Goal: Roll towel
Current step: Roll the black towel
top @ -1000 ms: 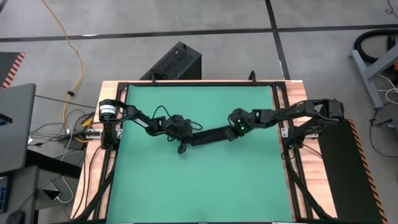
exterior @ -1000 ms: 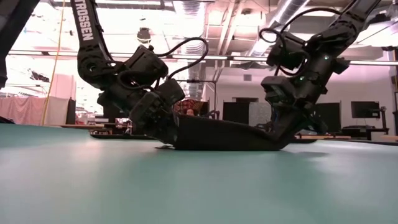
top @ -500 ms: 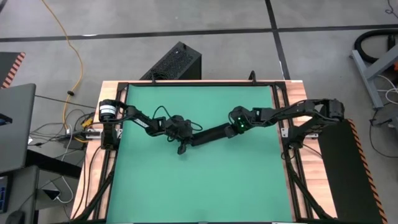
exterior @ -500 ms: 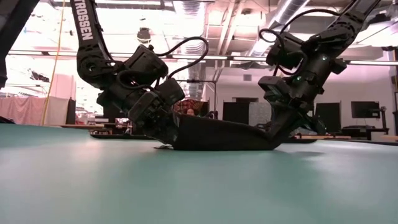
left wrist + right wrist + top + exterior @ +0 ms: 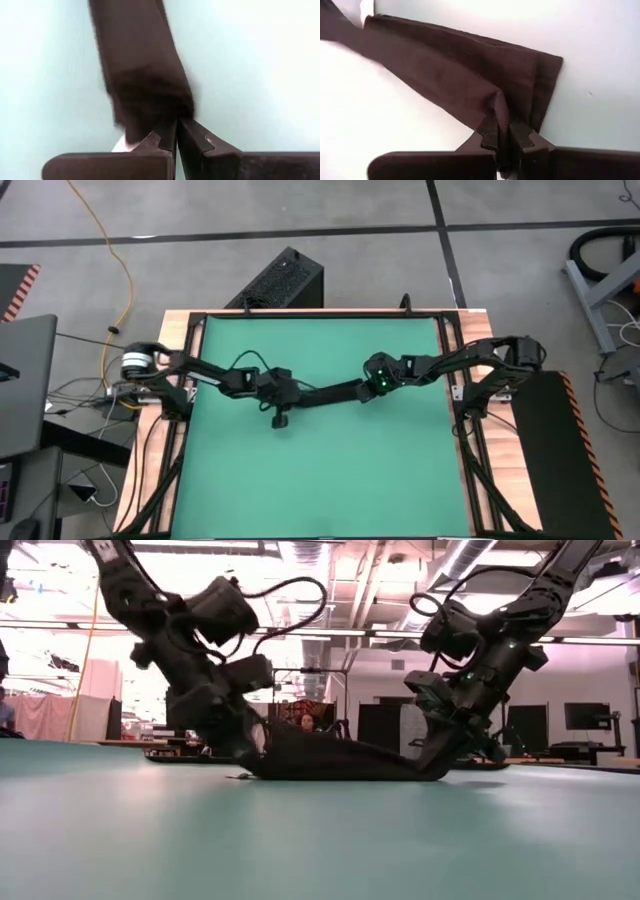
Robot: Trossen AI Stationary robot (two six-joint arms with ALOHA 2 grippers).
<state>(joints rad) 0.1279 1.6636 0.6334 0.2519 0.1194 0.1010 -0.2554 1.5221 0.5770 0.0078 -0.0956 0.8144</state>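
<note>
A: Where's the towel (image 5: pixel 325 394) sitting right now?

B: Near the middle of the green mat (image 5: pixel 320 480), pulled into a long narrow band between the two arms. The left gripper (image 5: pixel 176 131) has its jaws pressed together on one end, and the right gripper (image 5: pixel 503 131) is clamped on the other end, pinching a ridge of cloth.

A: How would you expect it to handle?

B: Soft and light, I'd judge. In the low view it sags to the mat between the grips, so it has no stiffness of its own (it will bunch rather than hold a crease). For rolling, the ends or corners look like the best places to hold, as both grippers do now, keeping it lightly taut.

A: Any writing to read?

B: None that I can make out on the arms, the towel or the mat
</note>
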